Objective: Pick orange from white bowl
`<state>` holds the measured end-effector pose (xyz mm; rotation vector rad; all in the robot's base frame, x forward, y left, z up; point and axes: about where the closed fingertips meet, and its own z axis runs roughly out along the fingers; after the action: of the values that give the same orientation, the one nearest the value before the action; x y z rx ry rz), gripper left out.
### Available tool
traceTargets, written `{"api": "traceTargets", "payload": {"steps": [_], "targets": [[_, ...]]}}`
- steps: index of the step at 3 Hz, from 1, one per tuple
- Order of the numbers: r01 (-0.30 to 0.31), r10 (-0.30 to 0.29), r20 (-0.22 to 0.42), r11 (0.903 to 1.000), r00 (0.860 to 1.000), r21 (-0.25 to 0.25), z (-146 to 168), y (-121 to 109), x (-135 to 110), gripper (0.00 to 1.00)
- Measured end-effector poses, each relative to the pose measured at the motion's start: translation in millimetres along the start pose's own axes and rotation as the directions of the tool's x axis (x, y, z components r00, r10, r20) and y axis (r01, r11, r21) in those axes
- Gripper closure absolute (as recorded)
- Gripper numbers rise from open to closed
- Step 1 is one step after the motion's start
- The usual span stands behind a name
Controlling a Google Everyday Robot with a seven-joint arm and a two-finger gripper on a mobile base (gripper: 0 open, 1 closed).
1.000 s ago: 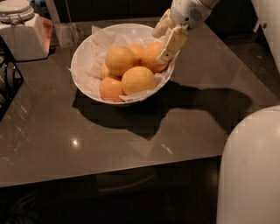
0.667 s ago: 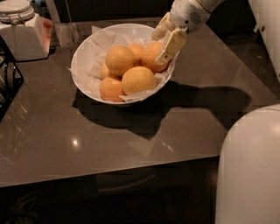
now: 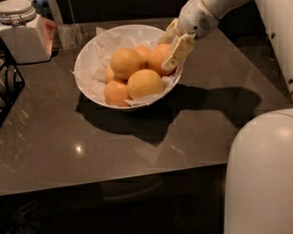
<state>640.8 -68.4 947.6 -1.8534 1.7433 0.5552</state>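
The white bowl (image 3: 87,68), lined with crumpled white paper, stands at the back middle of the dark table and holds several round fruits. The orange (image 3: 157,57), a deeper orange than the rest, lies at the bowl's right side. My gripper (image 3: 173,45) reaches down from the upper right over the bowl's right rim. Its pale fingers (image 3: 179,51) sit on either side of the orange. The orange still rests in the bowl among the paler fruits (image 3: 144,83).
A white lidded jar (image 3: 16,10) sits on a white box (image 3: 27,41) at the back left, with a clear cup (image 3: 68,35) beside it. A black wire rack (image 3: 7,87) is at the left edge. My white body (image 3: 261,173) fills the lower right.
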Motion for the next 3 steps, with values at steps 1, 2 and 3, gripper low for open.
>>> {"api": "traceTargets", "payload": {"steps": [1,2,3], "targets": [[-0.011,0.011,0.014,0.9999,1.000,-0.006,3.0,-0.8,4.3,0.36],[-0.019,0.019,0.024,0.9998,1.000,-0.012,5.9,-2.1,8.1,0.37],[-0.028,0.028,0.032,0.9994,0.999,-0.021,9.5,-4.5,12.2,0.39]]}}
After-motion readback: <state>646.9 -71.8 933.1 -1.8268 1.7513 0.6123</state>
